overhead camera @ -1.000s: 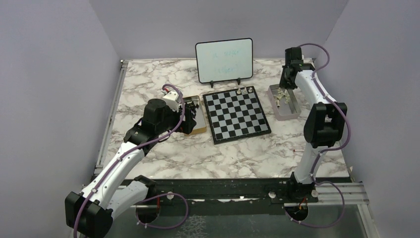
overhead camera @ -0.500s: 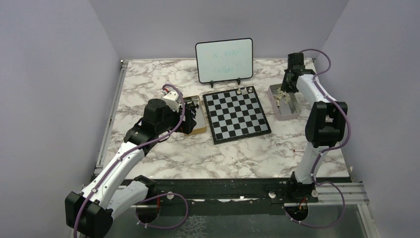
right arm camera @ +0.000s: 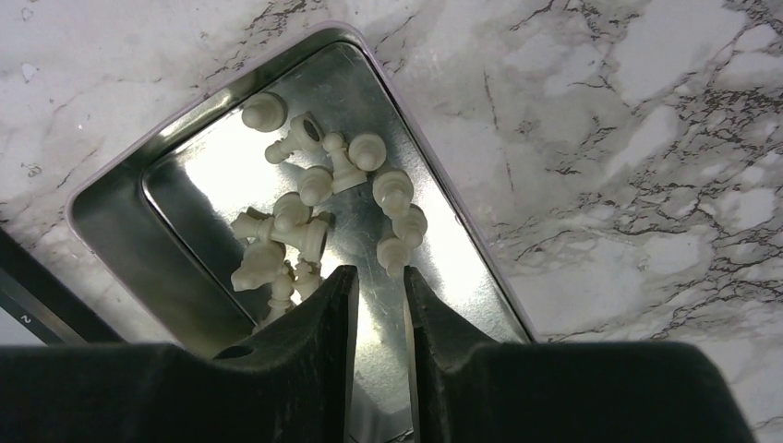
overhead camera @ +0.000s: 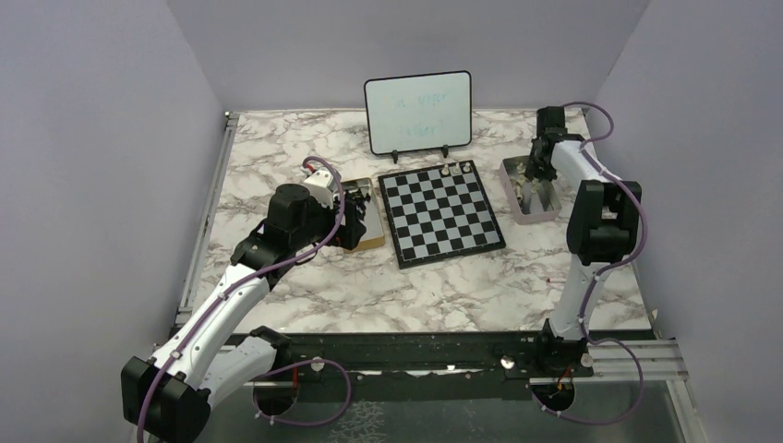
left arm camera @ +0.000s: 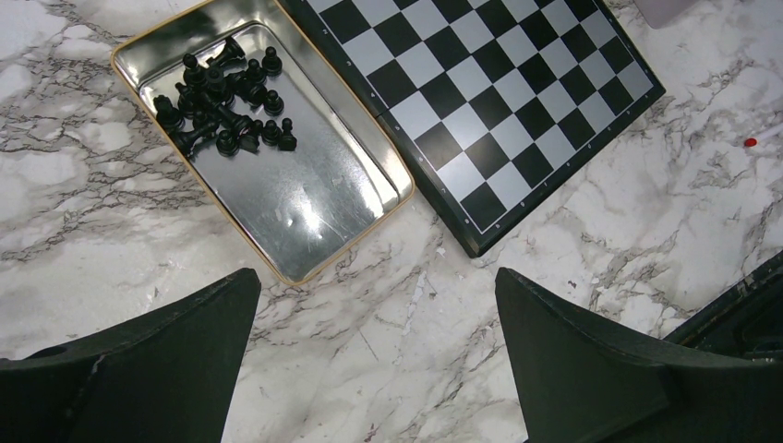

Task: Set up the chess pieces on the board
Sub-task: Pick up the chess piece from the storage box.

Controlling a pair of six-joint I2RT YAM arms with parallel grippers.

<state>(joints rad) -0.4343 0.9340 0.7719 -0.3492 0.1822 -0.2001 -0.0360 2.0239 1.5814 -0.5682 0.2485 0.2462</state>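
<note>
One marbled surface [overhead camera: 305, 277] carries everything. Two white arms reach over it: the left arm [overhead camera: 240, 277] left of the board [overhead camera: 441, 214], the right arm [overhead camera: 600, 221] right of it. One whiteboard [overhead camera: 417, 111] stands just behind the board's far edge. The board lies flat, with three small chess pieces [overhead camera: 452, 169] on its far row. Two metal trays flank it. The gold-rimmed tray [left arm camera: 305, 194] just left of the board holds a heap of black pieces [left arm camera: 222, 101], over a dozen and too tangled to count exactly. The left fingers [left arm camera: 166, 341] hang spread wide and empty near it. The grey tray [right arm camera: 120, 212] right of the board holds about a dozen pale pieces [right arm camera: 305, 221]. The right fingers [right arm camera: 323, 323] hover there, a narrow gap between them, gripping nothing.
</note>
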